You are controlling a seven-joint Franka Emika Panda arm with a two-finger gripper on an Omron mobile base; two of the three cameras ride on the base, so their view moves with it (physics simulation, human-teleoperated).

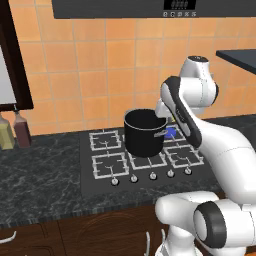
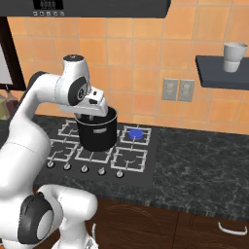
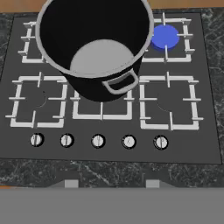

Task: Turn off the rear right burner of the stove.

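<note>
The stove (image 3: 210,131) is a flat, glossy black cooktop let into a speckled dark stone bench (image 2: 204,160). It carries square grey wire grates and, along its near edge, a row of five small round silver knobs (image 3: 98,141).

The rear right burner (image 3: 165,36) sits at about 1 o'clock in the hand view, its round centre lit bright blue. The right base view shows the same blue disc (image 2: 135,133) just beside the pot's right side; in the left base view only a sliver of blue (image 1: 170,132) shows past the arm.

A black pot (image 3: 89,39) with a thin grey rim, a pale grey bottom and a loop handle toward the knobs stands on the rear centre grate, overhanging the front centre one in the hand view.

The end effector (image 2: 92,115) hangs in front of the pot, on my side of it, partly hidden by the wrist in both base views, so whether its fingers are apart or together cannot be told.

In the hand view the knobs lie bare, with a free strip of black glass between them and the front grates.

The right base view shows a dark wall shelf (image 2: 214,73) with a white cup (image 2: 234,57), and two grey wall outlets (image 2: 178,90) on the orange tiles. The left base view shows two bottles (image 1: 15,131) at 9 o'clock on the bench.
</note>
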